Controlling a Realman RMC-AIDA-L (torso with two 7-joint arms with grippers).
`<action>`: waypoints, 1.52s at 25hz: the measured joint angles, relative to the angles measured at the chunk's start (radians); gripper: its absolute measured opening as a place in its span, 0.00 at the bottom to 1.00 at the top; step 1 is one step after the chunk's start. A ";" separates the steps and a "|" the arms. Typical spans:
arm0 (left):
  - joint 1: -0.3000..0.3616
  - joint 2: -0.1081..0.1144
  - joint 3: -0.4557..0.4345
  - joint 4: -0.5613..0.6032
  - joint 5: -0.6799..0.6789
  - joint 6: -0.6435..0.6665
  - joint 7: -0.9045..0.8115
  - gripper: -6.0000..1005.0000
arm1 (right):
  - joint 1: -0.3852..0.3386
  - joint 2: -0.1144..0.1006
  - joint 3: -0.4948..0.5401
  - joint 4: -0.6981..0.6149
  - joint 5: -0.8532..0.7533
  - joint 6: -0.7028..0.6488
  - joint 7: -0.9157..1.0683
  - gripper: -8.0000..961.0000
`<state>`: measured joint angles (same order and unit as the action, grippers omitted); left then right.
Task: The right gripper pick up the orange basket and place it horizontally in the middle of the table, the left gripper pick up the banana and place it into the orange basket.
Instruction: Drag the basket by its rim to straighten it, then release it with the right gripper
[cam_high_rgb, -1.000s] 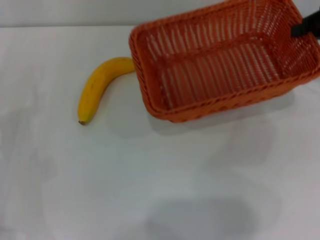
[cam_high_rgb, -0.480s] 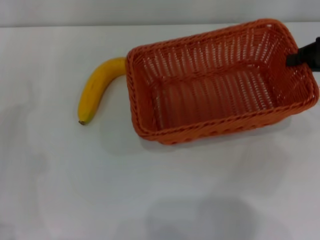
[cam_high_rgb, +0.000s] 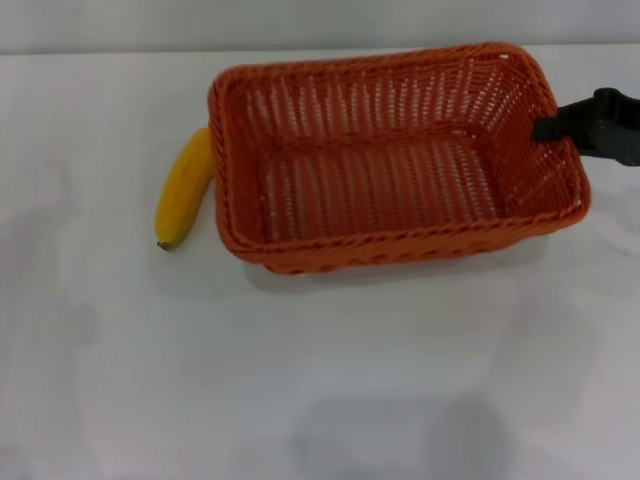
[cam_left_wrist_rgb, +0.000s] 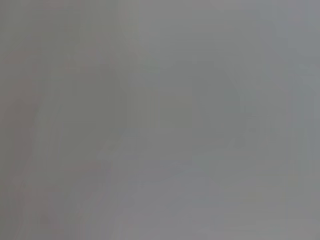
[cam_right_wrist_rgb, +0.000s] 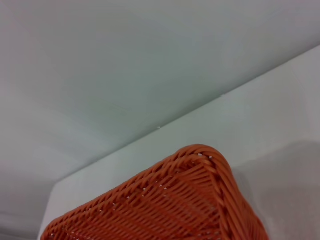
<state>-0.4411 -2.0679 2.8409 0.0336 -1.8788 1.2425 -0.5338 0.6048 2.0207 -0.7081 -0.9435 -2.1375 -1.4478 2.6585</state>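
Observation:
The orange basket (cam_high_rgb: 400, 248) is held lengthwise just above the middle of the white table (cam_high_rgb: 300, 380), its long sides nearly level in the head view. My right gripper (cam_high_rgb: 548, 128) reaches in from the right edge, shut on the basket's right-hand rim. One basket corner (cam_right_wrist_rgb: 190, 195) fills the lower part of the right wrist view, with the table (cam_right_wrist_rgb: 280, 110) behind it. The yellow banana (cam_high_rgb: 183, 195) lies on the table by the basket's left end; its upper tip is hidden behind the rim. My left gripper is out of view, and the left wrist view shows only plain grey.
The table's far edge (cam_high_rgb: 120, 52) runs along the top of the head view, with a pale wall behind it. Bare white tabletop stretches in front of the basket and to the left of the banana.
The basket has swung round and shifted left, from a slanted pose to nearly level, and now covers the banana's upper end. The right gripper moved left with it. The banana stayed put.

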 joint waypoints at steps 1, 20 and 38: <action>0.001 -0.001 0.000 0.000 -0.001 0.000 0.000 0.88 | -0.008 0.000 -0.012 -0.001 0.012 0.007 0.000 0.19; 0.008 0.002 0.000 0.000 -0.002 0.000 -0.008 0.88 | -0.065 -0.001 -0.299 0.036 0.192 0.178 -0.004 0.20; 0.005 0.003 -0.008 -0.006 -0.005 0.000 -0.008 0.88 | -0.087 -0.008 -0.341 0.179 0.416 0.241 -0.103 0.22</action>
<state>-0.4366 -2.0649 2.8329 0.0277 -1.8838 1.2425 -0.5415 0.5176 2.0123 -1.0491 -0.7647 -1.7213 -1.2063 2.5552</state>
